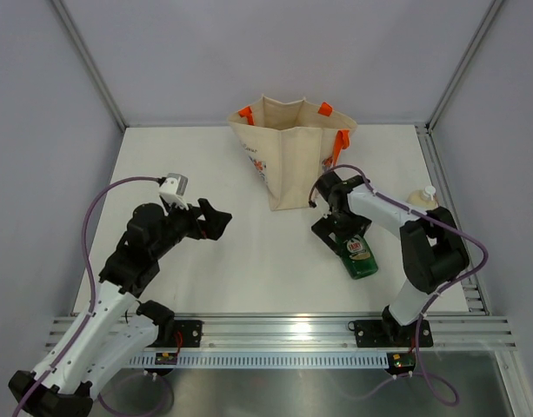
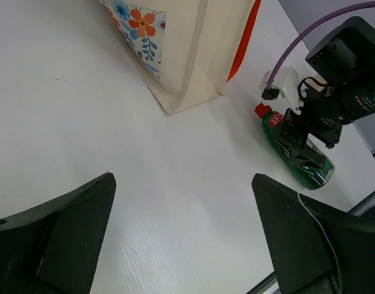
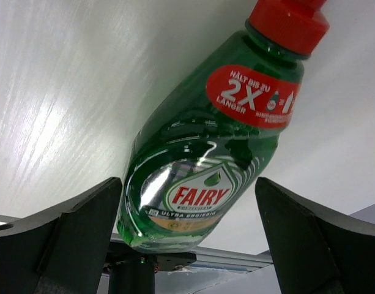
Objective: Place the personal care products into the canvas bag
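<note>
1. Left arm: we see the left gripper (image 1: 216, 219) (image 2: 182, 184) held above the white table (image 1: 249, 269) in its left half. Its two dark fingers (image 2: 59, 239) are spread wide and nothing lies between them.
2. Centre: the upright beige canvas bag with orange handles (image 1: 288, 161) (image 2: 187, 55) stands at the far middle of the table with its mouth open upward. A colourful flower print shows on the side that faces the left arm. The bag is well apart from the left gripper.
3. Right of centre: the green plastic bottle with a red cap (image 1: 362, 257) (image 2: 300, 156) (image 3: 199, 165) lies on its side on the table, near the bag's right front corner but not touching it. In the left wrist view we see its cap pointing toward the bag.
4. Right arm: the right gripper (image 1: 342, 231) (image 3: 188, 184) sits low over the cap end of the green bottle. Its fingers (image 3: 65, 239) are apart, one on each side of the bottle body. We cannot tell whether they touch it.
5. Right edge: a pale bottle with a light cap (image 1: 423, 198) stands upright near the table's right edge, partly hidden behind the right arm.
</note>
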Available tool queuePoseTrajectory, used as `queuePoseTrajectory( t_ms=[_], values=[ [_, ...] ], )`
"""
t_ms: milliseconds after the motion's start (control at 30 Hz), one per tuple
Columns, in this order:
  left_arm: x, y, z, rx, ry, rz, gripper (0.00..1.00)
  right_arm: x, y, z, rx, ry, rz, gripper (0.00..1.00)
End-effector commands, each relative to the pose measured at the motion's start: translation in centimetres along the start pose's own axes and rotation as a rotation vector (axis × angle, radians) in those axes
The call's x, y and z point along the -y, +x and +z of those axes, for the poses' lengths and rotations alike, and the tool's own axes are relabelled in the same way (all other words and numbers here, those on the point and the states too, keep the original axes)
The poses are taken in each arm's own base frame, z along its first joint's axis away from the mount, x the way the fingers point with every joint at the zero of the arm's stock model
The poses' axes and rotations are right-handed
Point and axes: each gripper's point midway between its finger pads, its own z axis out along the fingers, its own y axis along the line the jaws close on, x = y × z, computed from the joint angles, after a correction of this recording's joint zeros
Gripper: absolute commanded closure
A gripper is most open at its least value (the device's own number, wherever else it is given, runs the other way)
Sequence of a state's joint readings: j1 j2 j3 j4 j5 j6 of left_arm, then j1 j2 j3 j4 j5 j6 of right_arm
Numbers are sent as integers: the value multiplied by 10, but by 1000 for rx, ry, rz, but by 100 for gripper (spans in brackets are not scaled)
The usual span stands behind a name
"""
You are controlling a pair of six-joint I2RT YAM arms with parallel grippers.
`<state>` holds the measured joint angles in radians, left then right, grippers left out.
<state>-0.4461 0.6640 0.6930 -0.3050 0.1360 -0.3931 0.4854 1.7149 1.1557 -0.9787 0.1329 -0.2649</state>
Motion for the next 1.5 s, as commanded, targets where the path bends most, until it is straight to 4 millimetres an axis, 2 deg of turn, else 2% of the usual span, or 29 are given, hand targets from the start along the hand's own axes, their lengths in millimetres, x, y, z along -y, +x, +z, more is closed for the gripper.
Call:
queuePoseTrajectory(
  t_ms=[0,100,167,267,333,467,567,667,733,867,967,1000,1200,1267,1300,1367,1400,1467],
  values=[
    [11,-9,-1,44,59,8,1,10,-11,-30,161,9,-13,0],
    [13,-11,0,44,64,10,1,9,-32,-41,265,-39,12,0],
    [13,-11,1,42,65,8,1,0,-49,-42,333,-98,52,1],
    [13,-11,1,40,64,3,1,-1,-62,-26,315,-103,132,1],
    [12,-10,1,41,61,-2,1,3,-68,-7,296,-83,161,1],
    [11,-8,3,33,58,-6,1,33,-68,15,238,65,246,1],
    [9,-5,4,25,50,-11,1,50,-74,10,276,124,268,0],
    [7,-3,4,23,42,-16,1,49,-81,5,309,102,248,0],
    [7,-2,5,20,43,-18,1,40,-83,9,307,48,225,1],
    [7,-3,4,14,40,-19,1,19,-71,30,203,-59,172,1],
    [7,-2,4,15,41,-18,1,13,-61,36,172,-92,142,1],
    [7,-1,4,12,41,-18,1,6,-62,35,176,-143,126,1],
    [10,0,6,2,55,-29,1,24,-60,34,153,-161,128,1],
    [10,-1,5,5,55,-35,1,27,-58,39,128,-146,125,11],
    [10,0,5,7,56,-34,1,29,-56,40,122,-133,123,26],
    [11,-1,2,13,55,-37,1,28,-53,39,136,-129,120,45],
    [10,-1,2,14,55,-37,1,28,-52,39,139,-129,117,64],
    [11,0,-1,12,56,-36,1,24,-51,35,167,-139,106,79]
  ],
)
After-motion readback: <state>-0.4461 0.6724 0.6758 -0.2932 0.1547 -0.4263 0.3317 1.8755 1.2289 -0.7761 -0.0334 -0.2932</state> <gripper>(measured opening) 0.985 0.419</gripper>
